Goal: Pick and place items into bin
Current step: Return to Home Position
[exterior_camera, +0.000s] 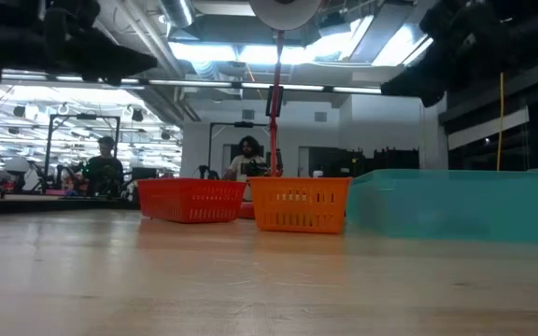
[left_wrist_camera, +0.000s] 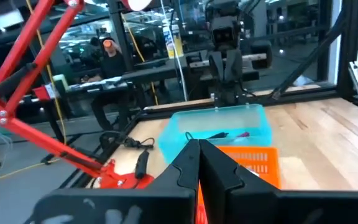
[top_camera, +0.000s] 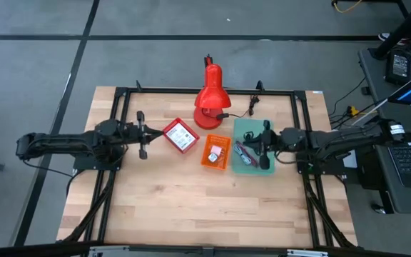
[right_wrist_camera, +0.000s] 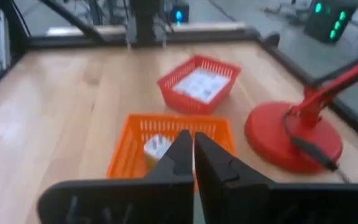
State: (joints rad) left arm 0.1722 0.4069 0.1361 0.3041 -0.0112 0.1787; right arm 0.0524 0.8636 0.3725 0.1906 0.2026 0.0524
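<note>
L jaws, R jaws together; cables [top_camera: 242, 151] in green bin [top_camera: 245, 128] partly under R arm [top_camera: 312, 139]; orange bin [top_camera: 225, 139] item [top_camera: 216, 151] unclear

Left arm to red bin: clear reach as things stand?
Probably yes. The left gripper hovers just beside the red bin, with only table between them; the red lamp stands farther back, off that line. Its fingers are shut, so open first.

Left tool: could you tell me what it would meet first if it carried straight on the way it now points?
Likely the right tool, facing it across the table. The left tool sits high, so it should pass over the red bin and orange bin; depth is unclear, though.
</note>
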